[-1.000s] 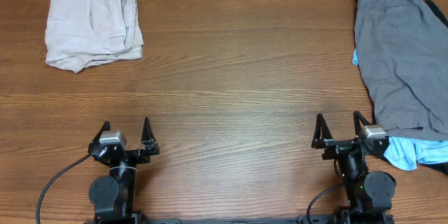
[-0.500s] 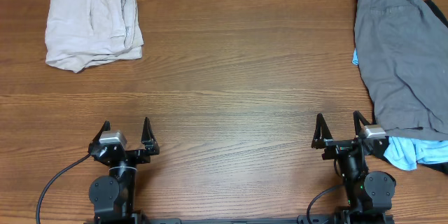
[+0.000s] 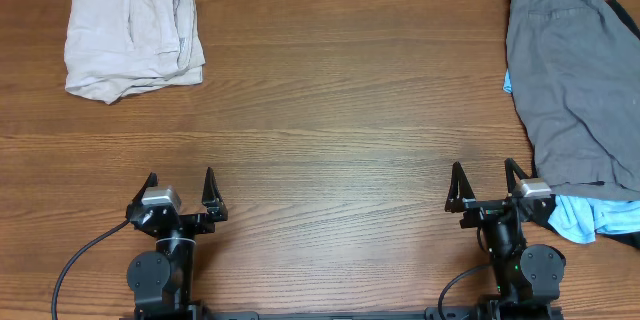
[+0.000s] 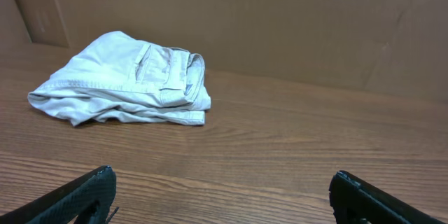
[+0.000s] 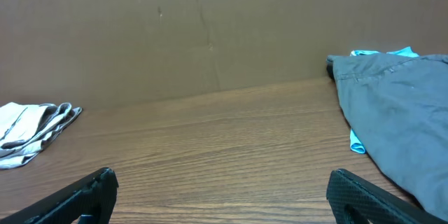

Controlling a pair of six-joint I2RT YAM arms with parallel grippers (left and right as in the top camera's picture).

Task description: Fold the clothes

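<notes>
The wood-grain tabletop (image 3: 330, 110) fills the overhead view. In both wrist views a brown cardboard wall (image 4: 280, 21) stands along its far edge.

The largest piece of clothing is a grey garment (image 3: 575, 80). It lies loose and unfolded along the edge at 3 o'clock, running from the far corner at 1 o'clock down towards 4 o'clock. A light blue garment (image 3: 580, 218) lies under it, showing at the top, along the left hem and as a crumpled end at 4 o'clock. A sliver of black cloth (image 3: 625, 15) shows at the pile's outer side. In the right wrist view the grey garment (image 5: 399, 105) lies at 3 o'clock with the blue edge under it.

The folded beige trousers (image 3: 130, 40) lie in a compact bundle at 10 o'clock, well apart from the pile. In the left wrist view they (image 4: 122, 80) sit at 10 o'clock, with a pocket flap and waistband on top.

The left fingers (image 3: 211, 195) are at 7 o'clock on the near edge, spread wide and holding nothing, with bare wood between them. The right fingers (image 3: 457, 188) are at 5 o'clock, also spread wide and holding nothing. They are just beside the blue end of the pile, and whether they touch it cannot be told.

A black cable (image 3: 80, 260) curves away from the left arm's base at 8 o'clock.
</notes>
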